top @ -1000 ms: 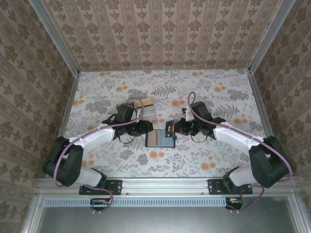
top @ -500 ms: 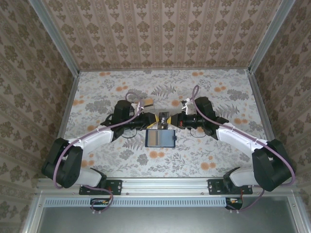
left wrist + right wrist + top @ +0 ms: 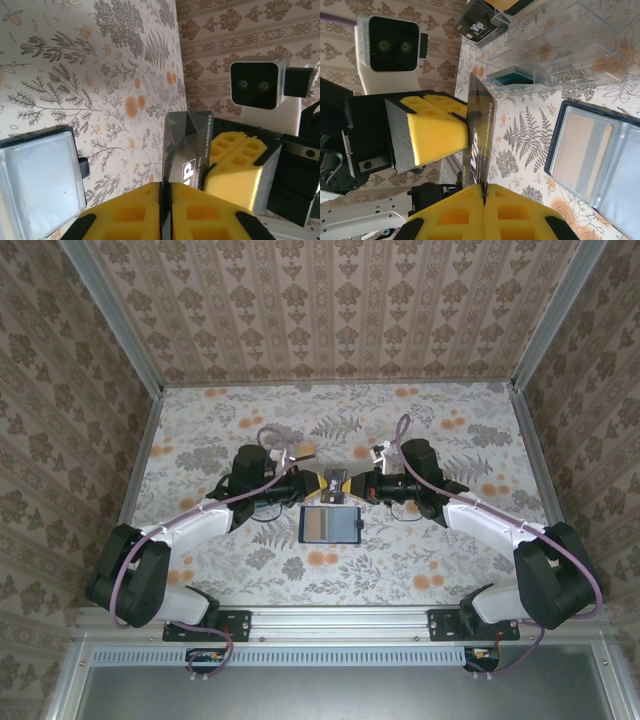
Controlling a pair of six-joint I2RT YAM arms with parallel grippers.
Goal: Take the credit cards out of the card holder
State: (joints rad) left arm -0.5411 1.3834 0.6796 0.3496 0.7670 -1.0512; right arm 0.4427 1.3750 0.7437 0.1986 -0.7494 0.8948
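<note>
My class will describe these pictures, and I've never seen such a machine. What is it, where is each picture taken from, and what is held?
Two robot arms stand at a flower-patterned table. One picture looks down from above; the others come from wrist cameras. The left gripper and right gripper pinch one thin black card with pale print in their yellow fingers. On the table lie an open dark navy wallet, a tan card in its pocket, and a clear plastic tray.

Floral table (image 3: pixel 450 560) bears open card holder (image 3: pixel 330 525), clear tray (image 3: pixel 555 55).
</note>
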